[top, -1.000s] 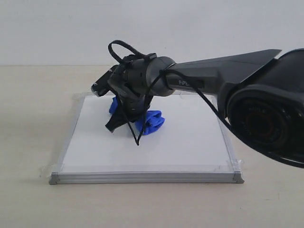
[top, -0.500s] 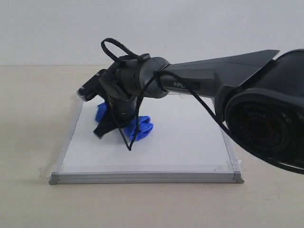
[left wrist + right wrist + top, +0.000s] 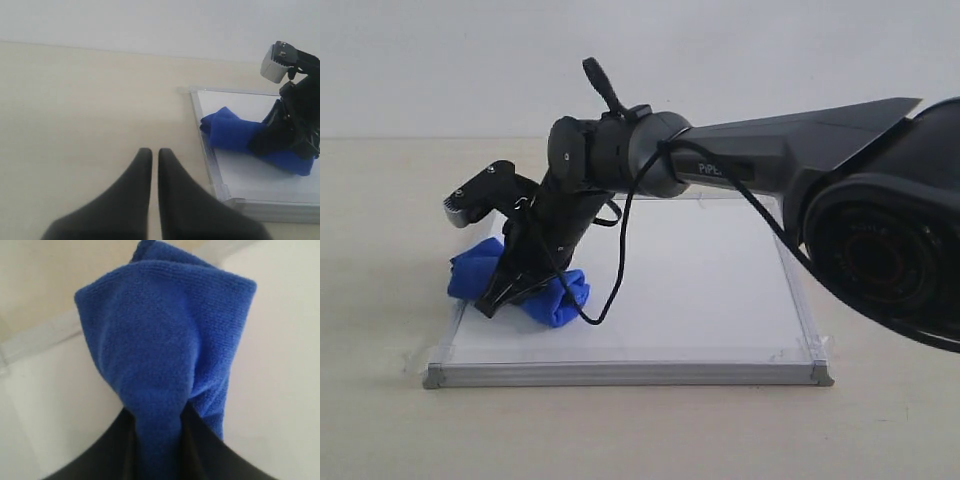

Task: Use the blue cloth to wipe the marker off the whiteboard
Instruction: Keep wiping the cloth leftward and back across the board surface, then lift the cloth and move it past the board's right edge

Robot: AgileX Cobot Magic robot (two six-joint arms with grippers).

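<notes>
The whiteboard (image 3: 700,300) lies flat on the table, silver-framed, and no red marker line shows on its bare surface. My right gripper (image 3: 505,290) is shut on the blue cloth (image 3: 555,298), pressing it onto the board's left edge; part of the cloth (image 3: 470,272) hangs over the frame. In the right wrist view the cloth (image 3: 160,350) bulges out from between the dark fingers (image 3: 205,450). The left wrist view shows the cloth (image 3: 235,132) and board (image 3: 250,177) off to one side. My left gripper (image 3: 151,152) hovers over bare table beside the board, shut on nothing.
The right arm's long dark body (image 3: 790,160) stretches across the board from the right, with a loose black cable (image 3: 620,250) hanging over it. Beige table (image 3: 380,220) surrounds the board. A pale wall (image 3: 440,60) stands behind.
The right gripper has dragged the cloth leftward and toward the front, from the board's back middle to its left edge. The wrist has tilted over.
</notes>
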